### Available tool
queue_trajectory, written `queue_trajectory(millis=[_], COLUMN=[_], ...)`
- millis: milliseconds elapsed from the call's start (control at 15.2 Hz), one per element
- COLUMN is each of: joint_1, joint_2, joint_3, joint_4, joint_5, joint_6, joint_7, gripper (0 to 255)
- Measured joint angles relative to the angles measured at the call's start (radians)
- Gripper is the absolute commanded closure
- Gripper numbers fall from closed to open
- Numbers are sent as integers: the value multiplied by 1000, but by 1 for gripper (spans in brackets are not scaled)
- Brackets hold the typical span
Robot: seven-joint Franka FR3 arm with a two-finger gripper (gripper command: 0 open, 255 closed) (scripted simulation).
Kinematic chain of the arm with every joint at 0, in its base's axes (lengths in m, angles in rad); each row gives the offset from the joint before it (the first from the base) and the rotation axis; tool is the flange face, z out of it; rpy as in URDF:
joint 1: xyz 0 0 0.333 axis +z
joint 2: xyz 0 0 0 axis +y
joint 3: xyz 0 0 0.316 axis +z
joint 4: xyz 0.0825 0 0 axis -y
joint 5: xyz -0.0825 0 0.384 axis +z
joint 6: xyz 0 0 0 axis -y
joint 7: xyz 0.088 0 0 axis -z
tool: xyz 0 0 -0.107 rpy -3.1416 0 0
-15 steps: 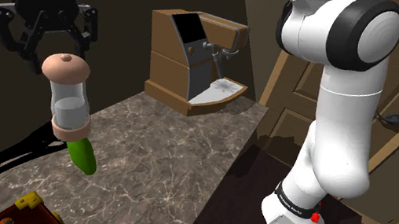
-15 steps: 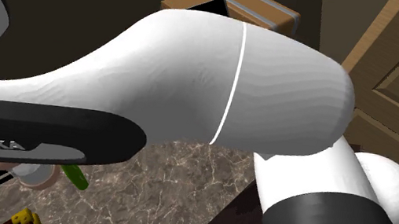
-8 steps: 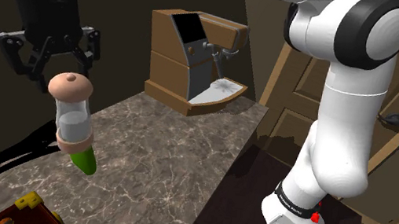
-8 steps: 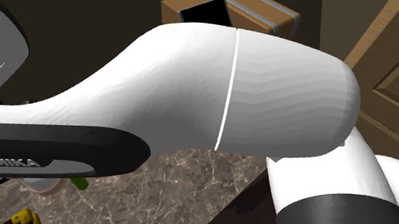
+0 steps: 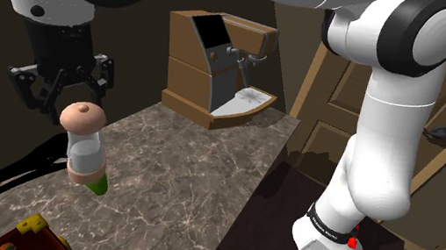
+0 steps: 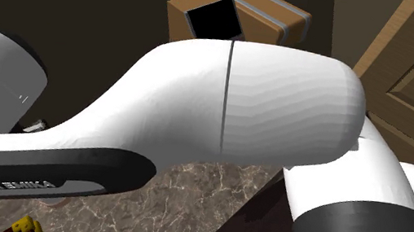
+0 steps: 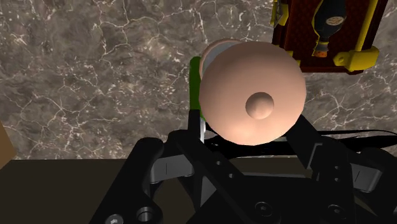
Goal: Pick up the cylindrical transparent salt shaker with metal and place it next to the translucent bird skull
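The grip is the main risk now: the fingers (image 5: 99, 77) stand wide apart, holding the salt shaker up around its rounded peach cap rather than down on its clear body. A pinch on that dome likely slides off and squirts the shaker out. The shaker hangs from the gripper above the marble surface (image 5: 206, 171), near the surface's left edge in the shoulder view. It leans a bit, with a green thing (image 5: 97, 185) touching or just beside its foot, can't tell which. With that lean, a slightly off-centre set-down could tip it. A roll would then go off that edge or into the red box with yellow corners (image 5: 35, 244) on the near side. In the wrist view the cap sits between the fingers. The green thing may get dragged along too. A shallow grip would also risk a drop on the carry to the bird skull.
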Motion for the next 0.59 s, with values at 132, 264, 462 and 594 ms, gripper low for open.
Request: queue_trajectory(millis=[132,264,462,594], joint_1=[-6,-8,-13,-14], joint_2=[-8,-9,-11,-9], joint_3=[-1,-1,-3,-4], joint_4=[-37,-68,-109,-133], joint_5=[4,3,3,2], joint_6=[29,60,98,124], joint_7=[-1,3,3,5], gripper=[255,255,255,255])
